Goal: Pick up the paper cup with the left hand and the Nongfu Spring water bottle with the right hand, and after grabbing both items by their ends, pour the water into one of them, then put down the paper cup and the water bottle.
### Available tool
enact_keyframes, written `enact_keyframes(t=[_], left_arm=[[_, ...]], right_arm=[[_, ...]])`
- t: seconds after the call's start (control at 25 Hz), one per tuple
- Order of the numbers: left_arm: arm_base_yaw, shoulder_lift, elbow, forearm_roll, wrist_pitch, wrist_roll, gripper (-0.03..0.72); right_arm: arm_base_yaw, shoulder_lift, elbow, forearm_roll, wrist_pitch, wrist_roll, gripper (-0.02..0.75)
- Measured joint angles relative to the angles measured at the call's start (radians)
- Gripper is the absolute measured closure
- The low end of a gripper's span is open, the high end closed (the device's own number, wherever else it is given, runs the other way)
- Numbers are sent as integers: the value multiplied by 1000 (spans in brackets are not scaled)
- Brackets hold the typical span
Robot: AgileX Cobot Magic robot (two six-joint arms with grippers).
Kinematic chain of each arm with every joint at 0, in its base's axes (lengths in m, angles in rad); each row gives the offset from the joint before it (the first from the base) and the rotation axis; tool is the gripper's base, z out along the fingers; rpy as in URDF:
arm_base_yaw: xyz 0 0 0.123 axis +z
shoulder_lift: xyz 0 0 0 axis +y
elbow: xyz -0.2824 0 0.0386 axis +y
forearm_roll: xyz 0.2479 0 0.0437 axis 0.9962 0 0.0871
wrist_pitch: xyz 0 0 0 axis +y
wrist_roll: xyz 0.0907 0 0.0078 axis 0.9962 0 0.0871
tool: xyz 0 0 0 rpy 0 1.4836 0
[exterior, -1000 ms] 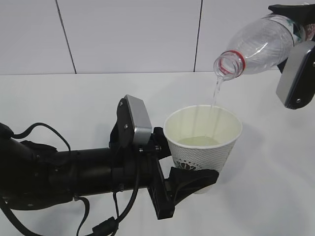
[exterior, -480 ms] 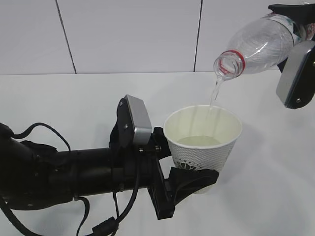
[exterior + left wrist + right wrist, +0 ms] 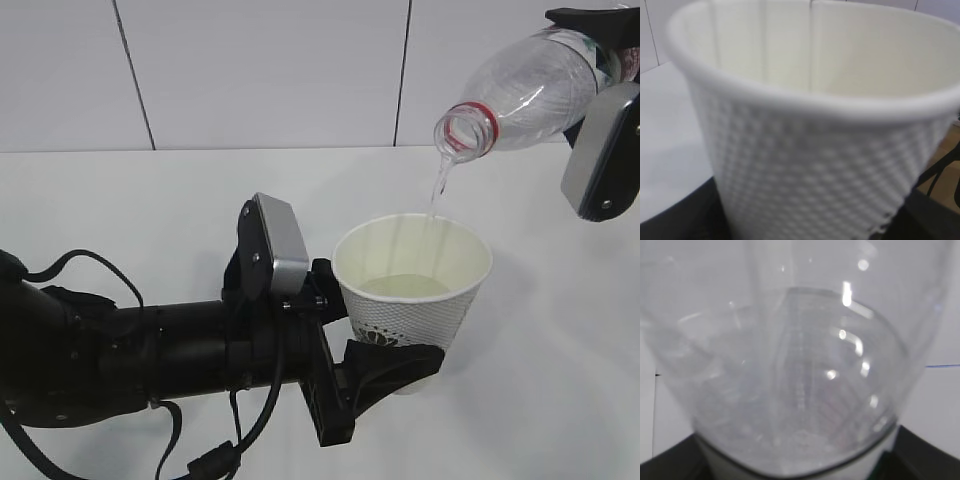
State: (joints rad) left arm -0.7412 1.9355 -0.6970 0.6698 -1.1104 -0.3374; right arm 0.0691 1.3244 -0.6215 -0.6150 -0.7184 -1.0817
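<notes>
While the left hand (image 3: 385, 365) clamps the paper cup (image 3: 412, 290) low on its wall, upright above the white table (image 3: 150, 200), the right hand (image 3: 605, 120) grips the Nongfu Spring water bottle (image 3: 530, 95) by its base near the table's far right, tilted mouth-down. A thin stream of water (image 3: 437, 190) falls inside the cup's far rim. Bare tabletop lies open on all sides; nothing else stands nearby.

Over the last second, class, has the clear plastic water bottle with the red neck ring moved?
No. The clear plastic bottle keeps its tilt, its mouth at the same spot beside the wall seam.
</notes>
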Motion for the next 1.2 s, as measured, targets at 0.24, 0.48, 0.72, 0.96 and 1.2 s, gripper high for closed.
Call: enact_keyframes(t=[0.24, 0.48, 0.72, 0.96, 1.2], left_arm=[[0, 0, 0, 0, 0, 0, 160], [0, 0, 0, 0, 0, 0, 160], [0, 0, 0, 0, 0, 0, 160], [0, 0, 0, 0, 0, 0, 161], [0, 0, 0, 0, 0, 0, 161]], right_arm=[[0, 0, 0, 0, -1, -2, 282], [0, 0, 0, 0, -1, -2, 282], [0, 0, 0, 0, -7, -2, 282], [0, 0, 0, 0, -8, -2, 282], [0, 0, 0, 0, -8, -6, 282]])
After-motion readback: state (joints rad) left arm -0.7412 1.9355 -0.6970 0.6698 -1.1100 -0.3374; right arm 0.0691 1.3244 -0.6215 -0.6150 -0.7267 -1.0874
